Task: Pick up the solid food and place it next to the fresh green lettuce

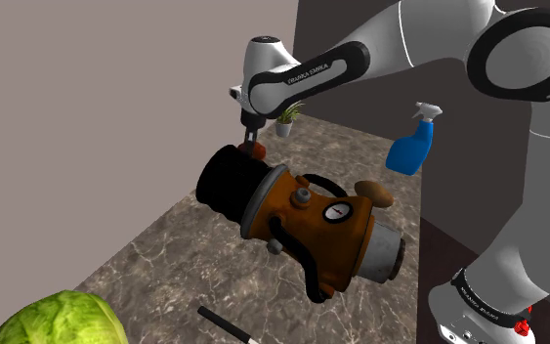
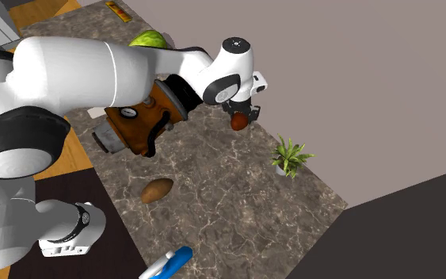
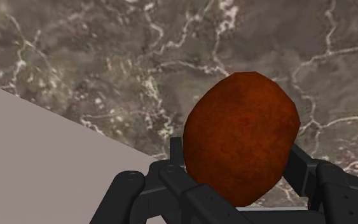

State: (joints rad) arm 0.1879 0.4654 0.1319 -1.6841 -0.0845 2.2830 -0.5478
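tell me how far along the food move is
Done: the reddish-brown food lump is grasped, the jaws shut on it above the marble counter. In hand: the carry. Left: bring it past the orange machine to the green lettuce at the counter's other end, set it down beside it and release.

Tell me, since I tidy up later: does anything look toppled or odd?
Yes: the orange gauge-fitted machine lies tipped on its side across the marble counter, near the gripper holding a reddish-brown food lump. Nothing looks spilled.
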